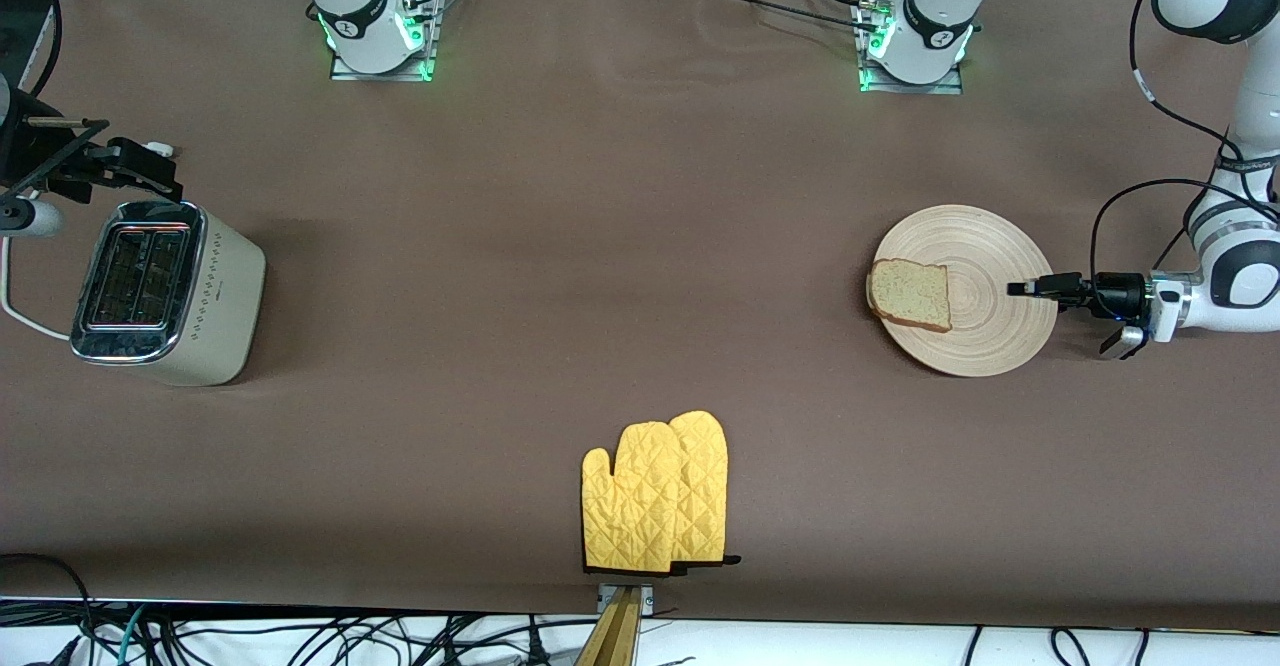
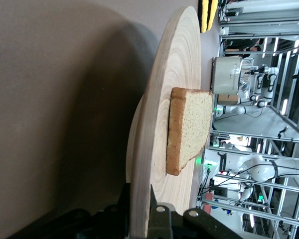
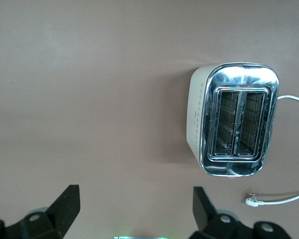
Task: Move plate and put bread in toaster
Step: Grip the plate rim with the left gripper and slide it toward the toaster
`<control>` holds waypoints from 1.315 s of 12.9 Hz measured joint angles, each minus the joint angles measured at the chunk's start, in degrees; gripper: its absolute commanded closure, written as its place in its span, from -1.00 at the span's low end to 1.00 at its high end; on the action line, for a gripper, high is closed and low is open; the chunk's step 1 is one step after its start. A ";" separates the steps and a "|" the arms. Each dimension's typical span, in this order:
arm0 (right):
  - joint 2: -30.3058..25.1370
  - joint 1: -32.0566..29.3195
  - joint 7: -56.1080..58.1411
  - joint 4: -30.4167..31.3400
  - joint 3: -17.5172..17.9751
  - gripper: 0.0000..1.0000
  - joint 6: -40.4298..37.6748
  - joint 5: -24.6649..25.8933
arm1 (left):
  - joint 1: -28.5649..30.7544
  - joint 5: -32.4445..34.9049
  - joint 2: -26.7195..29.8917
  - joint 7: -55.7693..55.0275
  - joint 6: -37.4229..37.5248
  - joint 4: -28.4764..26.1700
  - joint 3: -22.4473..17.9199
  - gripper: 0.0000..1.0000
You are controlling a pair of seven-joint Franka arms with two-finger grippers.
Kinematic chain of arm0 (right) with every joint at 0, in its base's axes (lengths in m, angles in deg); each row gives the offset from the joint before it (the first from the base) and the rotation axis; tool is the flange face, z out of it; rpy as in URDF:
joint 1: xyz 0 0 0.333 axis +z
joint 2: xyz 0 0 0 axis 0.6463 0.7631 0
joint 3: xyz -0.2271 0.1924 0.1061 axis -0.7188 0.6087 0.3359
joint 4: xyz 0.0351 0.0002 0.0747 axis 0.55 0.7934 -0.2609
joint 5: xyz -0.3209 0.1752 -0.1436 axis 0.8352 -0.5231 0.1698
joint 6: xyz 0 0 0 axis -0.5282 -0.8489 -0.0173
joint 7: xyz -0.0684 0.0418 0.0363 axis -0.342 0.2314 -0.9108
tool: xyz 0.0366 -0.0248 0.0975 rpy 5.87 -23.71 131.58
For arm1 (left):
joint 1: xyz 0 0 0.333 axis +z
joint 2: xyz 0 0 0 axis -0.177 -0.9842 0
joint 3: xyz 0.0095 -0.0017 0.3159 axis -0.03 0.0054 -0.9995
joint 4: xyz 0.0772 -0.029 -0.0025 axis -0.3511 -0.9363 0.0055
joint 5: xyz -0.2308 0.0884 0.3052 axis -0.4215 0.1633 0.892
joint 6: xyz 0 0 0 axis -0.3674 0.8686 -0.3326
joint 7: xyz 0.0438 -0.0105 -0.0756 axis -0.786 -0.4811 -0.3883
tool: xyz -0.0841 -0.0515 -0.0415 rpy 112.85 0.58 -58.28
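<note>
My left gripper (image 1: 1018, 289) is clenched on the rim of the plate (image 1: 990, 246) at the left arm's end of the desk (image 1: 600, 246). The bread (image 1: 909, 294) lies on the plate. My right gripper (image 3: 134, 204), w/ fingers spread, hangs approx. over the toaster (image 1: 165, 291), maybe beside it.

One plate (image 1: 990, 246) sits clamped at its rim in the left end effector (image 1: 1022, 288), carrying one bread (image 1: 910, 294) slice. One toaster (image 1: 165, 291), with two slots, stands below the right end effector (image 3: 134, 206). Two yellow oven mitts (image 1: 655, 494) lie well apart from both.
</note>
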 measured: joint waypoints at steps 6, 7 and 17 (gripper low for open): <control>0.00 0.00 0.00 0.00 0.00 -1.00 0.00 0.00 | -4.49 -5.72 0.44 -1.57 -0.01 -1.14 1.61 1.00; 0.00 0.00 0.00 0.00 0.00 -1.00 0.00 0.00 | -6.22 -7.09 1.30 -3.31 -0.01 -1.12 1.82 1.00; 0.00 0.00 0.00 0.00 0.00 -1.00 0.04 -0.02 | -28.81 -16.19 17.03 -23.80 -15.45 -6.36 3.47 1.00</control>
